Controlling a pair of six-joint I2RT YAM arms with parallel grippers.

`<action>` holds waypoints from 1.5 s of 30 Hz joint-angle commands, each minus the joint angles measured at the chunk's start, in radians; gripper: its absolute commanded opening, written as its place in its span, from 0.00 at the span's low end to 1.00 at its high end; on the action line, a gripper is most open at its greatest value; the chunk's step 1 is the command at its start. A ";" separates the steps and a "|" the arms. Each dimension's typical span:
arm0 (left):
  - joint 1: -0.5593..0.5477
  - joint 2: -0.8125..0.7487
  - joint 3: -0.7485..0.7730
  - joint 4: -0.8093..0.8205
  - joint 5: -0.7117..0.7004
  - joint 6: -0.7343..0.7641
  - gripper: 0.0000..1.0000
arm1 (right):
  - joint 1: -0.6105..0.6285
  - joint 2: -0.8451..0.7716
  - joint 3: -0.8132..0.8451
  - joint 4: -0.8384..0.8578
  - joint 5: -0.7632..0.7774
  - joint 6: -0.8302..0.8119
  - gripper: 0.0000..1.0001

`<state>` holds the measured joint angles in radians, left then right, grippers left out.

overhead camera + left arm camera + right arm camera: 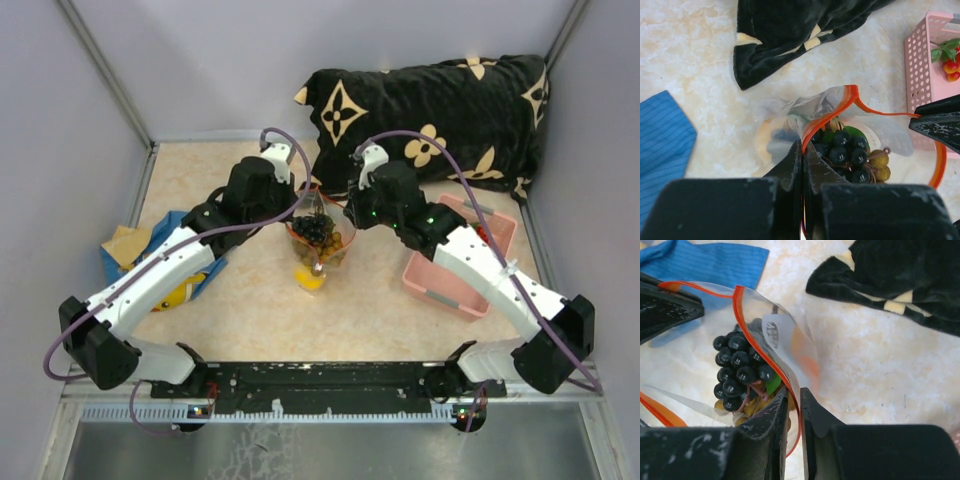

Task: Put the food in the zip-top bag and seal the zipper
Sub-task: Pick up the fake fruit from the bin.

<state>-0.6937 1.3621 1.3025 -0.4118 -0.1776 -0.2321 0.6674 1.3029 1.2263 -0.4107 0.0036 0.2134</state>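
The zip-top bag [321, 243] sits at the middle of the table [250, 315], between the two grippers. Its mouth gapes, and the two sides of the orange-red zipper [856, 98] are spread apart. Inside lie dark grapes [844, 149] with brown-tan berries [880, 163] beside them, and something yellow-orange shows through the plastic at the bag's near end.

The left gripper [803, 167] has its fingers [789, 167] drawn to a thin slit, pinching the zipper rim on one side. The right gripper [794, 412] is letting go of the opposite rim, its fingers [771, 416] almost together with the plastic between them.

To the right stands a pink basket [441, 287] holding small red and orange fruits [952, 66]. A black cushion [430, 105] lies behind the bag, and a blue cloth [172, 262] lies to the left.
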 commanded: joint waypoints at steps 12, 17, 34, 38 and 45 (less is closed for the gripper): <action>0.003 -0.082 -0.041 0.057 0.016 0.020 0.00 | -0.259 -0.139 0.005 -0.216 0.133 0.021 0.48; 0.003 -0.082 -0.039 0.069 0.039 0.028 0.00 | -0.508 -0.138 -0.112 -0.162 0.066 0.070 0.52; 0.003 -0.118 -0.069 0.077 0.024 0.043 0.00 | -0.728 0.189 -0.230 0.122 0.341 0.086 0.61; 0.003 -0.115 -0.070 0.077 0.024 0.045 0.00 | -0.748 0.280 -0.211 0.151 0.340 0.070 0.64; 0.003 -0.109 -0.071 0.079 0.027 0.043 0.00 | -0.782 0.366 -0.192 0.195 0.301 0.048 0.71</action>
<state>-0.6937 1.2743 1.2312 -0.3878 -0.1555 -0.2008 -0.0978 1.6447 0.9783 -0.3027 0.2932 0.2859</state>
